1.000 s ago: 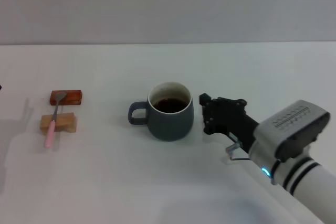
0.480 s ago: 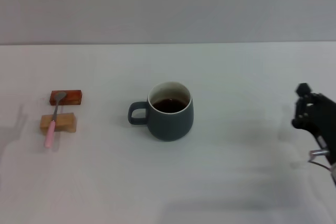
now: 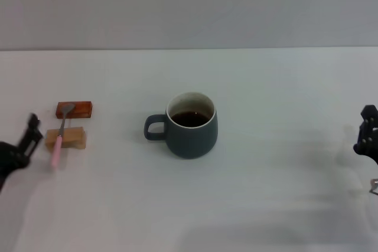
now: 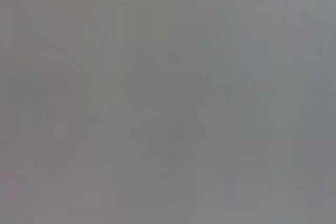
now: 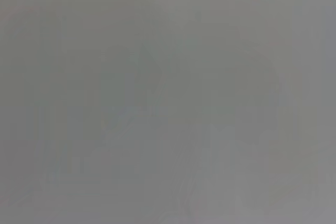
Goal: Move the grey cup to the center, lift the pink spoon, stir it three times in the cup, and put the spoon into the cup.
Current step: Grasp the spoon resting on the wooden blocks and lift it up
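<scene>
The grey cup [image 3: 190,126] stands upright near the middle of the white table, handle to the left, dark liquid inside. The pink spoon [image 3: 58,139] lies at the left across a tan wooden block [image 3: 66,138], its metal bowl resting on a reddish-brown block [image 3: 74,109]. My left gripper [image 3: 23,144] shows at the left edge, just left of the spoon's handle, not touching it. My right gripper [image 3: 367,134] shows at the right edge, far from the cup. Both wrist views show only plain grey.
The white table [image 3: 266,87] ends at a grey wall behind. The two blocks under the spoon are the only other objects.
My right gripper has drawn back from beside the cup to the right edge of the view. My left gripper has come into view at the left, next to the spoon.
</scene>
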You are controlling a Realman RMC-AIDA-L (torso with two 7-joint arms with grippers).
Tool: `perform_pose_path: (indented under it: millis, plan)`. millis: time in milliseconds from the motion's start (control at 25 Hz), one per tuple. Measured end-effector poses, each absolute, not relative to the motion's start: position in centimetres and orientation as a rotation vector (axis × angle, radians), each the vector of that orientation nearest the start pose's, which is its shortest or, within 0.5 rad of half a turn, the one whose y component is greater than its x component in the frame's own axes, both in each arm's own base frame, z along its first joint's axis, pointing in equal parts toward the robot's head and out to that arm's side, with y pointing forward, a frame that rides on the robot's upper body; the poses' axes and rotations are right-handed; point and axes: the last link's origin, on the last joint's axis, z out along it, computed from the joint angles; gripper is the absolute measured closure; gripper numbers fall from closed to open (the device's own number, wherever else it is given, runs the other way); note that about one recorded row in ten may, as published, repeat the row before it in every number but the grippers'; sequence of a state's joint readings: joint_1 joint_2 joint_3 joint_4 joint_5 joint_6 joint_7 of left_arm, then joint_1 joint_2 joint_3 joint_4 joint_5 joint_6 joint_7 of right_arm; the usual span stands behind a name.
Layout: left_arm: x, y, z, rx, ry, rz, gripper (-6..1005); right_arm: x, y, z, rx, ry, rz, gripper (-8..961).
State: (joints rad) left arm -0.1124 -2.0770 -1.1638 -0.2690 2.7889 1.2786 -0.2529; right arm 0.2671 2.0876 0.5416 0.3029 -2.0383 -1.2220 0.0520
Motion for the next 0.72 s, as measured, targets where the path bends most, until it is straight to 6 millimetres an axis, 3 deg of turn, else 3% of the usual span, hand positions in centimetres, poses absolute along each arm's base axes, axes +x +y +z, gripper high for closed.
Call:
perform_pose_path:
  millis: [400, 720]
  plan:
    - [-36.8, 21.6, -2.8, -1.662, -0.642, -0.699, 171, 35.6, 26.7, -3.0, -1.51, 0.647, 0.641, 953]
    - [-36.6, 21.9, -4.2, -1.714, -0.691, -0.661, 172, 35.6, 26.6, -3.0, -1.509, 0.647, 0.639, 954]
